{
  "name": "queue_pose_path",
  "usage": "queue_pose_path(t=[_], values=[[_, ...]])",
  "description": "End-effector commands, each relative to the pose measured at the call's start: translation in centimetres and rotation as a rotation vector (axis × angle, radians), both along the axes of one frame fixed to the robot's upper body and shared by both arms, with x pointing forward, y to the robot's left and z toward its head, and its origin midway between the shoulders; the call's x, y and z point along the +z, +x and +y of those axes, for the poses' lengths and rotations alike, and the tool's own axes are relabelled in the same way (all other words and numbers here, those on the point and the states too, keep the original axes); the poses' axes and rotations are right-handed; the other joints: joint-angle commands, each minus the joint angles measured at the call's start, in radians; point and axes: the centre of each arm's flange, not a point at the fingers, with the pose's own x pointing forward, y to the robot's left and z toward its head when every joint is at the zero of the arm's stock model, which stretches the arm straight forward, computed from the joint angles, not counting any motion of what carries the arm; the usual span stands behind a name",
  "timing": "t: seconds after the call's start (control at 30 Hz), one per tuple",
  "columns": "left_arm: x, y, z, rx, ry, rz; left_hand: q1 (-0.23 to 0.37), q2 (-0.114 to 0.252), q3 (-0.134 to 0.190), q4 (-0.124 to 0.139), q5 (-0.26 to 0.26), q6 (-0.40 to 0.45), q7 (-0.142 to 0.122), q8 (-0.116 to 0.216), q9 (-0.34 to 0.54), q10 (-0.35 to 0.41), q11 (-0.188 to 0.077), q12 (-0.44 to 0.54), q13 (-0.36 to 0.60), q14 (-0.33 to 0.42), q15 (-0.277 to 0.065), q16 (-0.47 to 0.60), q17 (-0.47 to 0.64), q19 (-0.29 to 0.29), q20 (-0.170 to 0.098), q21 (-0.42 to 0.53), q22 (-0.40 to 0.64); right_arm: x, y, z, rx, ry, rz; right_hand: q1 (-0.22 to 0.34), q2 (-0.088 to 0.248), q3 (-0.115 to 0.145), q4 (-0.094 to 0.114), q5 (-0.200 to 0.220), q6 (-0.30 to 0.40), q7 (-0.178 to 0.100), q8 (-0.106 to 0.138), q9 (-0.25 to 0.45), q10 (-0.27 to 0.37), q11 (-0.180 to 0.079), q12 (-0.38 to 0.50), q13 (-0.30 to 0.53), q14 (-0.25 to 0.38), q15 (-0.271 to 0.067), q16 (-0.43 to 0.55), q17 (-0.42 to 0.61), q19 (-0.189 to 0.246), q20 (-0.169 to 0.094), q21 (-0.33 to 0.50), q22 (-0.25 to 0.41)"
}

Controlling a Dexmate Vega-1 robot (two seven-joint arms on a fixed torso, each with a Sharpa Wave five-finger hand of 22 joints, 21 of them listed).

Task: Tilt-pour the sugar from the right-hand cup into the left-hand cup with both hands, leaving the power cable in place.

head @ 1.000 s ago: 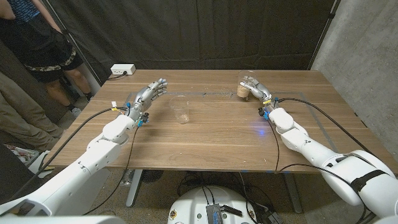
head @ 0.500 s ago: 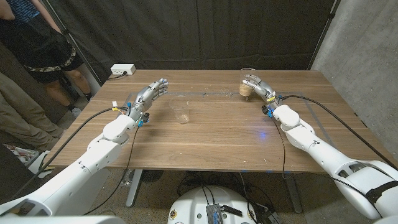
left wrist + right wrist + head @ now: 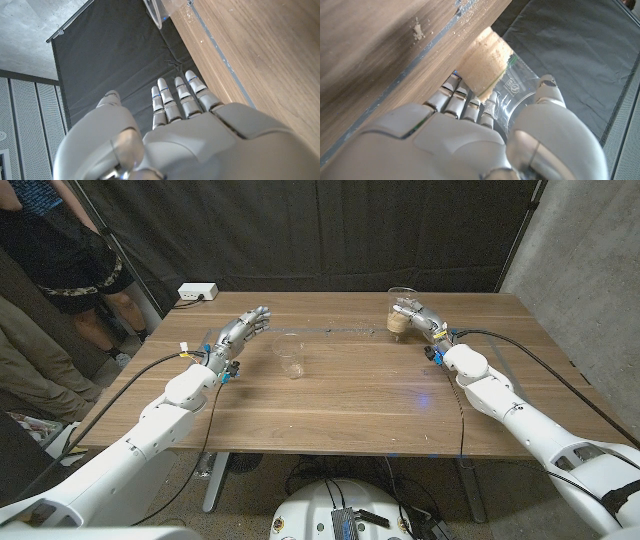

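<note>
A clear cup holding brown sugar is near the table's far edge on the right, and my right hand grips it from the side. The right wrist view shows the sugar cup held between the thumb and fingers of the right hand, its base close to the wood. An empty clear cup stands upright left of the middle. To its left my left hand is open, its fingers straight and apart from the cup. In the left wrist view, the left hand points toward the dark curtain.
A white power strip with its cable lies at the table's far left corner. A thin blue line runs across the wood between the cups. A person stands beyond the table's left side. A dark curtain hangs behind.
My right hand has lifted the sugar cup slightly. The left hand and the empty cup have stayed in place.
</note>
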Motion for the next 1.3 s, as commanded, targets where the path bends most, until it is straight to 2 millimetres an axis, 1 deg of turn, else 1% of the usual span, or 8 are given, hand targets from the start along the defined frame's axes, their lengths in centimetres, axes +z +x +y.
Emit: queue_pose_path(t=[0.03,0.2,0.27,0.4,0.6,0.67,1.03,1.3], values=[[0.2,0.2,0.1,0.003,0.005,0.002,-0.002,-0.002,0.005,-0.004,0.001,0.011,0.002,0.006,-0.001,0.008,0.0,0.001,0.002,0.009,-0.085,0.002,0.004,0.002,0.003,-0.003,0.005,0.7,-0.5,-0.7,-0.005,0.015,-0.005,0.012,-0.003,0.003,0.002,-0.002,0.003,0.0,0.005,0.007,0.003,0.003,0.012,0.006,0.009,-0.182,0.006,0.006,0.005,0.004,0.003,0.004],[0.3,0.4,-0.1,0.002,0.016,0.001,-0.002,-0.002,0.005,-0.005,0.001,0.014,0.001,0.007,-0.001,0.007,0.001,0.001,0.002,0.009,-0.084,0.002,0.004,0.003,0.003,-0.003,0.005,0.8,-0.7,-1.3,-0.013,0.037,-0.014,0.012,-0.003,0.002,0.004,-0.005,0.005,0.0,0.008,0.009,0.002,0.0,0.015,0.011,0.011,-0.182,0.006,0.01,0.004,0.005,0.003,0.005],[0.4,0.5,-0.2,0.003,0.025,0.001,-0.002,-0.002,0.005,-0.005,0.001,0.014,0.0,0.007,-0.001,0.01,0.001,0.002,0.002,0.01,-0.084,0.002,0.004,0.002,0.003,-0.003,0.005,0.9,-0.7,-1.5,-0.02,0.04,-0.014,0.012,-0.002,0.001,0.005,-0.006,0.008,0.0,0.01,0.01,0.007,0.004,0.018,0.013,0.013,-0.182,0.006,0.011,0.003,0.006,0.002,0.005],[0.4,0.5,-0.3,0.002,0.025,0.0,-0.002,-0.002,0.005,-0.005,0.001,0.014,0.001,0.007,-0.001,0.009,0.0,0.001,0.003,0.011,-0.085,0.002,0.004,0.003,0.003,-0.003,0.005,1.1,-0.9,-1.8,-0.032,0.046,-0.006,0.011,0.0,0.001,0.007,-0.008,0.007,0.001,0.012,0.012,0.012,0.004,0.023,0.017,0.019,-0.182,0.007,0.015,0.003,0.006,0.002,0.005],[0.4,0.6,-0.3,0.002,0.023,-0.001,-0.002,-0.002,0.005,-0.005,0.001,0.014,0.002,0.007,-0.001,0.008,0.0,0.0,0.003,0.01,-0.085,0.002,0.003,0.003,0.003,-0.003,0.005,1.3,-1.2,-2.0,-0.031,0.058,-0.003,0.012,0.004,0.001,0.009,-0.011,0.015,0.006,0.017,0.014,0.023,0.01,0.031,0.022,0.025,-0.182,0.009,0.02,0.004,0.007,0.003,0.006],[0.4,0.7,-0.3,0.0,0.026,0.001,-0.001,-0.002,0.005,-0.006,0.001,0.012,0.001,0.006,-0.001,0.008,0.001,0.001,0.003,0.01,-0.084,0.002,0.003,0.004,0.003,-0.003,0.005,1.3,-1.3,-2.1,-0.03,0.066,-0.001,0.012,0.003,0.0,0.009,-0.011,0.016,0.005,0.018,0.015,0.022,0.008,0.032,0.023,0.027,-0.182,0.009,0.021,0.005,0.007,0.003,0.006],[0.2,0.8,-0.3,-0.003,0.021,0.004,-0.001,-0.002,0.005,-0.006,0.001,0.012,-0.001,0.006,-0.001,0.007,0.0,0.0,0.003,0.011,-0.086,0.002,0.003,0.004,0.003,-0.003,0.005,1.6,-1.6,-2.6,-0.026,0.097,0.031,0.019,0.006,0.0,0.007,-0.015,0.019,0.006,0.022,0.018,0.026,0.014,0.038,0.03,0.033,-0.182,0.011,0.029,0.008,0.007,0.005,0.007],[0.1,0.8,-0.3,-0.003,0.023,0.002,-0.001,-0.003,0.005,-0.007,0.001,0.014,0.001,0.007,-0.001,0.009,0.001,0.001,0.003,0.011,-0.086,0.002,0.003,0.004,0.005,-0.003,0.005,1.9,-1.7,-2.7,0.002,0.13,0.009,0.024,0.006,-0.001,0.006,-0.017,0.027,0.01,0.026,0.02,0.028,0.015,0.042,0.035,0.036,-0.182,0.012,0.034,0.008,0.007,0.005,0.007]])
